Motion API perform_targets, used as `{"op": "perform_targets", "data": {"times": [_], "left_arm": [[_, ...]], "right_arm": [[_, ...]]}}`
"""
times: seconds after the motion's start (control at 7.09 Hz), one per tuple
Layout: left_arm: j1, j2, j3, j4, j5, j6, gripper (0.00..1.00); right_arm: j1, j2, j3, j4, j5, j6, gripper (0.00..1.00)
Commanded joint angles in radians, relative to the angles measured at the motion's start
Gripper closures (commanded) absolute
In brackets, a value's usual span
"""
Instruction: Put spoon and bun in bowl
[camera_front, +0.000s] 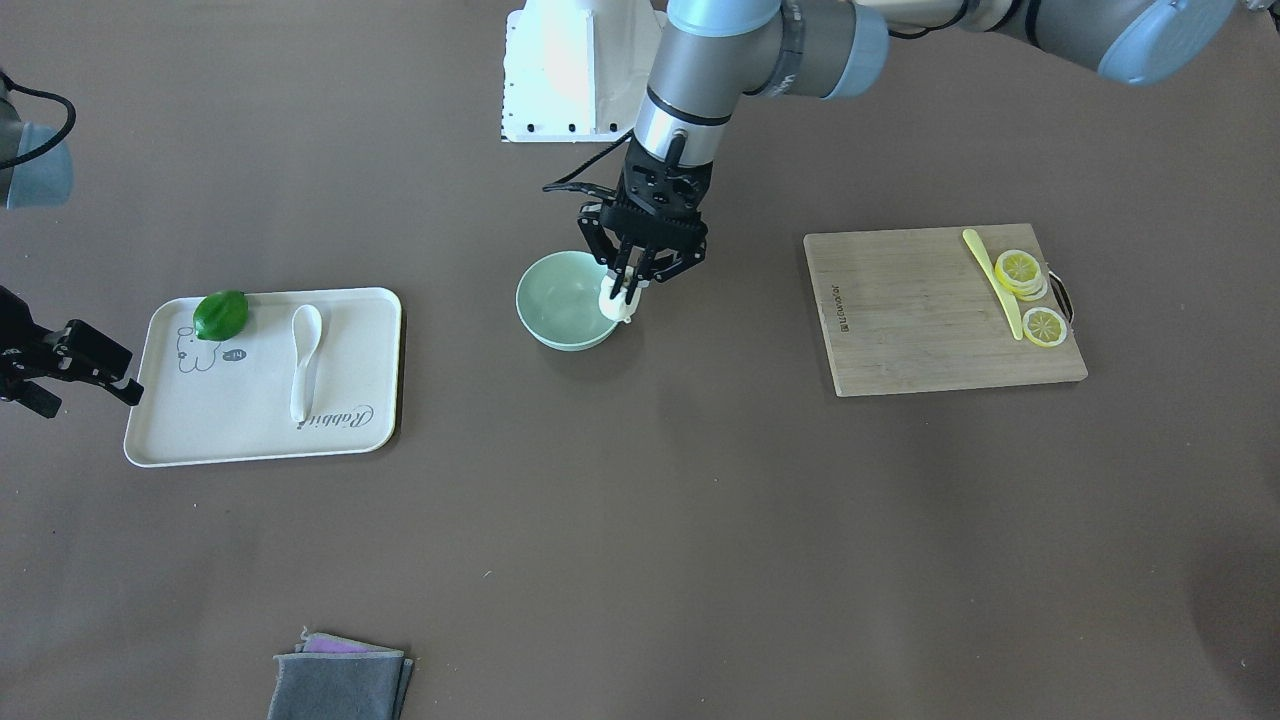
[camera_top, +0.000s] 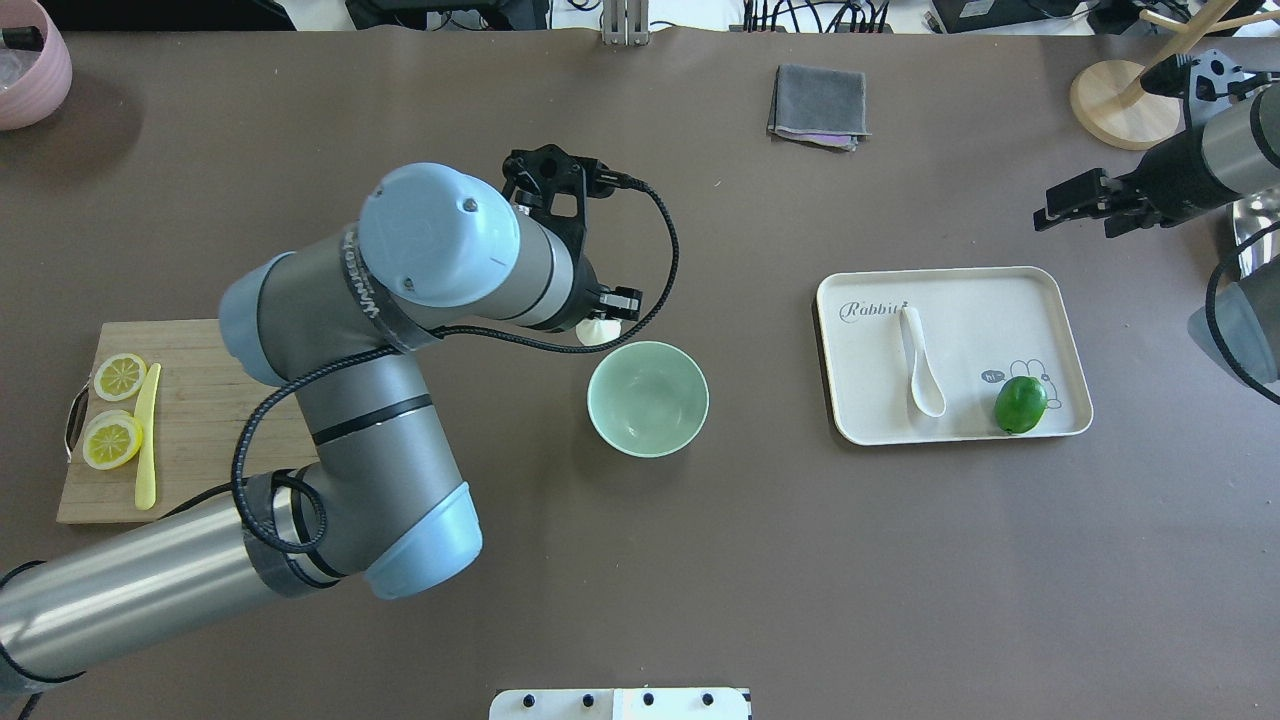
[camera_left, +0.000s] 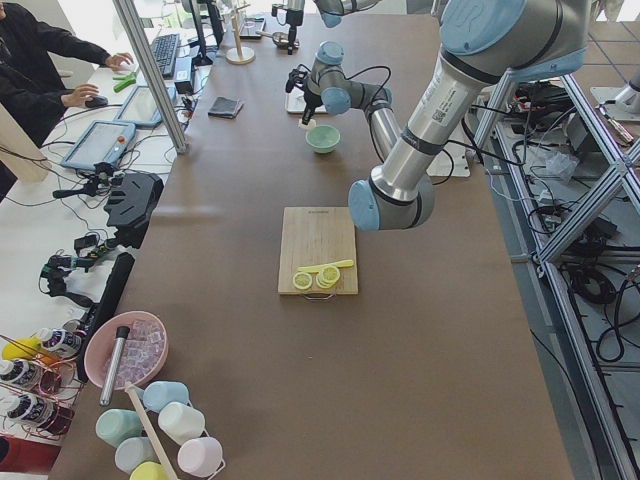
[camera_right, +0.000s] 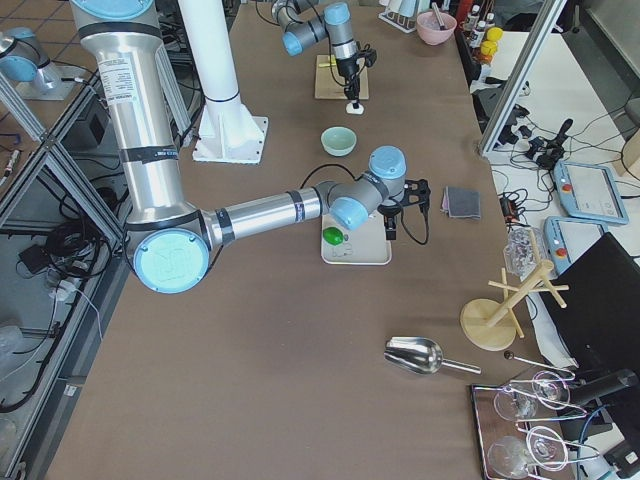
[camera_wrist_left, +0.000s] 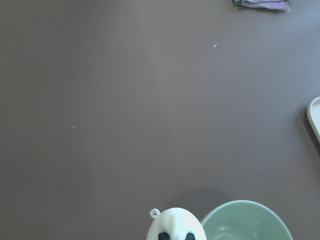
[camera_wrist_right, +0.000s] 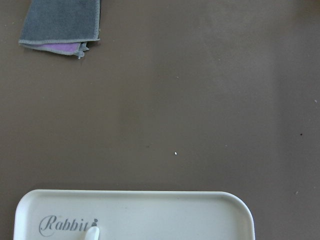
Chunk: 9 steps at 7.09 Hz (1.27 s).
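Well above the brown worktop, the left hand is clenched on the bun near the bowl, on its cutting board side; the middle of the bowl lies just beyond, towards the tray.

From where I stand the light is even and fairly bright; the matte brown table takes it softly, with only short, faint shadows hugging the bowl and the tray. Glare washes out the white base plate in the front-facing view; that view's lower right corner dims. In the left wrist view the bun looks soft and overbright.
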Motion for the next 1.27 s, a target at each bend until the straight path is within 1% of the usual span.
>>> {"op": "perform_targets", "data": {"times": [0.0, 0.14, 0.28, 0.56, 0.71, 0.85, 1.13], "left_arm": [[0.101, -0.035, 0.055, -0.014, 0.137, -0.036, 1.0], [0.119, -0.028, 0.09, -0.068, 0.159, -0.038, 1.0], [0.136, -0.028, 0.123, -0.101, 0.161, -0.074, 1.0], [0.135, -0.037, 0.131, -0.101, 0.159, -0.085, 1.0], [0.129, -0.036, 0.131, -0.1, 0.161, -0.082, 0.5], [0.12, -0.036, 0.127, -0.1, 0.161, -0.082, 0.02], [0.057, -0.036, 0.109, -0.094, 0.15, -0.073, 0.02]], "right_arm": [[-0.023, 0.021, 0.002, -0.001, -0.003, 0.055, 0.0], [-0.025, 0.028, 0.002, -0.004, -0.003, 0.06, 0.0], [-0.032, 0.031, 0.002, -0.004, -0.023, 0.063, 0.0], [-0.052, 0.031, 0.007, -0.001, -0.038, 0.095, 0.0], [-0.074, 0.031, 0.014, -0.001, -0.052, 0.107, 0.0], [-0.115, 0.028, 0.039, -0.001, -0.095, 0.153, 0.0], [-0.221, 0.028, 0.065, -0.004, -0.179, 0.285, 0.0]]}}
